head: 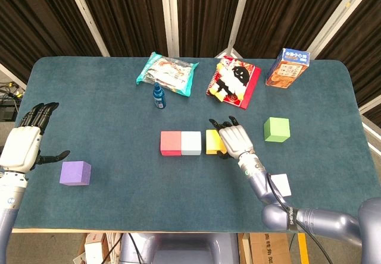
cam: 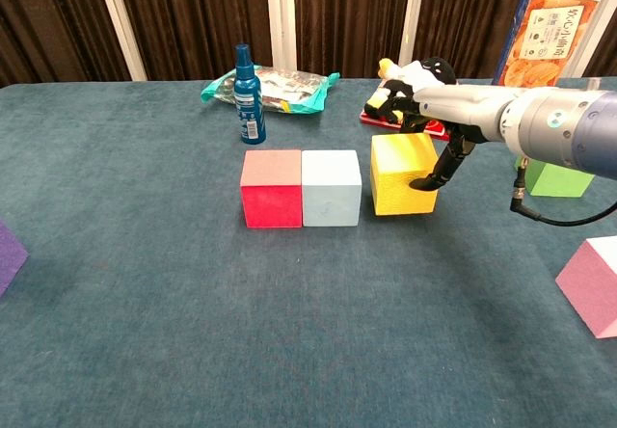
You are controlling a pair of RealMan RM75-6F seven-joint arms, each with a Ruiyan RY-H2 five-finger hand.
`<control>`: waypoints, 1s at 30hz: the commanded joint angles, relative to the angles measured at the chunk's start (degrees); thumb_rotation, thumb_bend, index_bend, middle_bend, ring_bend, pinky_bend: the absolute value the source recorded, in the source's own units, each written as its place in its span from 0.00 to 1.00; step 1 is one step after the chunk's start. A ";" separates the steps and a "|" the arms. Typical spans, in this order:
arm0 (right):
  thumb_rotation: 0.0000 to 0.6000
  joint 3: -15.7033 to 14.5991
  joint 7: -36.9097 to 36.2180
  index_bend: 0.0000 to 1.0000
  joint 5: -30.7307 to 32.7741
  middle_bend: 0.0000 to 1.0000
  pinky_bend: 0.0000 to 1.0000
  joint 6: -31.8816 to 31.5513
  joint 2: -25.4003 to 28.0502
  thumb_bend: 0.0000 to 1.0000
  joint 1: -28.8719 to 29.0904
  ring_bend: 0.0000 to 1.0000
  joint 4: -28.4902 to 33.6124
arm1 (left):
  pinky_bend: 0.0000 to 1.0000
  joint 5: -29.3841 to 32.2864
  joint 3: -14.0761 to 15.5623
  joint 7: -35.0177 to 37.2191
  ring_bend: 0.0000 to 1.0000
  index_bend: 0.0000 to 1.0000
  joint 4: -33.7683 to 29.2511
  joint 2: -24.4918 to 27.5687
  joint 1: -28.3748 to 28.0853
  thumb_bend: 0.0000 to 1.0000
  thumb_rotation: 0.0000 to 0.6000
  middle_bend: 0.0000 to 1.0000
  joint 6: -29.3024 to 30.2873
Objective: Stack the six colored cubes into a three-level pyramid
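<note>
**Bottom row almost made**

From the head view, we see the red cube point(head: 170, 143) and pale blue cube point(head: 191, 143) touching. Our right hand point(head: 233, 140) holds the yellow cube point(head: 213, 142) just beside them. Our left hand point(head: 25, 142) waits wide open near the purple cube point(head: 75, 173). The green cube point(head: 277, 129) sits apart.

From the chest view, a small gap shows beside the yellow cube. The pink cube point(cam: 590, 285) sits alone. Nothing is stacked yet.

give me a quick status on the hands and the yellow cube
Right robot hand gripping the yellow cube, small gap left to the light blue cube. Left robot hand open, idle by the purple cube. Nothing blocking.
</note>
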State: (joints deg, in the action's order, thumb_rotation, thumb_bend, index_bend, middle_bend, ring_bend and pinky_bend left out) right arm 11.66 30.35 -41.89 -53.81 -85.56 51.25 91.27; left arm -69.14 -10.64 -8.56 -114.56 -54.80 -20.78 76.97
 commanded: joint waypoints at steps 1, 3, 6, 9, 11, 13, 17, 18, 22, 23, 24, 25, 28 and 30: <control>1.00 -0.11 0.19 0.00 0.26 0.33 0.00 0.08 -0.44 0.33 0.32 0.21 -0.34 | 0.11 0.08 -0.09 0.02 0.04 0.00 0.05 0.01 0.01 0.14 1.00 0.05 -0.09; 1.00 -0.17 0.32 0.00 0.41 0.33 0.00 0.09 -0.62 0.33 0.47 0.21 -0.43 | 0.11 0.17 -0.17 0.11 0.04 0.00 0.09 0.02 0.05 0.14 1.00 0.05 -0.10; 1.00 -0.25 0.64 0.00 0.82 0.33 0.00 0.07 -1.01 0.33 0.85 0.21 -0.66 | 0.11 0.41 -0.31 0.21 0.04 0.00 0.21 0.03 0.06 0.14 1.00 0.05 -0.27; 1.00 -0.21 0.92 0.00 1.26 0.33 0.00 -0.04 -1.28 0.33 1.19 0.21 -0.88 | 0.11 0.49 -0.35 0.23 0.04 0.00 0.36 0.00 0.04 0.14 1.00 0.05 -0.51; 1.00 -0.20 1.03 0.00 1.58 0.33 0.00 -0.09 -1.49 0.33 1.36 0.21 -1.05 | 0.11 0.55 -0.36 0.24 0.04 0.00 0.44 -0.02 0.05 0.14 1.00 0.05 -0.64; 1.00 -0.15 1.11 0.00 2.06 0.33 0.00 -0.14 -1.77 0.33 1.54 0.21 -1.31 | 0.11 0.72 -0.46 0.36 0.04 0.00 0.53 -0.03 0.06 0.14 1.00 0.05 -0.73; 1.00 -0.19 1.41 0.00 2.35 0.33 0.00 -0.08 -2.10 0.33 1.96 0.21 -1.68 | 0.11 0.90 -0.65 0.54 0.04 0.00 0.66 0.02 0.09 0.14 1.00 0.05 -0.81; 1.00 -0.23 1.47 0.00 2.38 0.33 0.00 -0.07 -2.20 0.33 2.06 0.21 -1.76 | 0.11 0.94 -0.69 0.61 0.04 0.00 0.66 0.03 0.10 0.14 1.00 0.05 -0.84; 1.00 -0.23 1.61 0.00 2.57 0.33 0.00 0.02 -2.56 0.33 2.43 0.21 -2.03 | 0.11 1.01 -0.78 0.68 0.04 0.00 0.74 0.06 0.13 0.14 1.00 0.05 -0.94; 1.00 -0.24 1.65 0.00 2.60 0.33 0.00 0.05 -2.63 0.33 2.50 0.21 -2.10 | 0.11 1.02 -0.79 0.70 0.04 0.00 0.76 0.06 0.13 0.14 1.00 0.05 -0.98; 1.00 -0.25 1.72 0.00 2.67 0.33 0.00 0.13 -2.74 0.33 2.64 0.21 -2.21 | 0.11 1.07 -0.83 0.73 0.04 0.00 0.80 0.08 0.14 0.14 1.00 0.05 -1.00; 1.00 -0.26 1.77 0.00 2.73 0.33 0.00 0.18 -2.81 0.33 2.72 0.21 -2.28 | 0.11 1.10 -0.86 0.75 0.04 0.00 0.83 0.08 0.15 0.14 1.00 0.05 -1.00; 1.00 -0.34 2.02 0.00 2.83 0.33 0.00 0.16 -3.08 0.33 3.00 0.21 -2.50 | 0.11 1.28 -1.02 0.90 0.04 0.00 0.91 0.11 0.17 0.14 1.00 0.05 -1.00; 1.00 -0.32 2.09 0.00 2.75 0.33 0.00 -0.07 -3.39 0.33 3.14 0.21 -2.74 | 0.11 1.36 -1.10 0.99 0.04 0.00 0.96 0.14 0.19 0.14 1.00 0.05 -1.05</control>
State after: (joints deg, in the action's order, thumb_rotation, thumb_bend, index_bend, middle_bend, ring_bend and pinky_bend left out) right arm 11.33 32.42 -39.12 -53.83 -88.87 54.34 88.59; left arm -67.78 -11.74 -7.56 -113.60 -54.66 -20.59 75.92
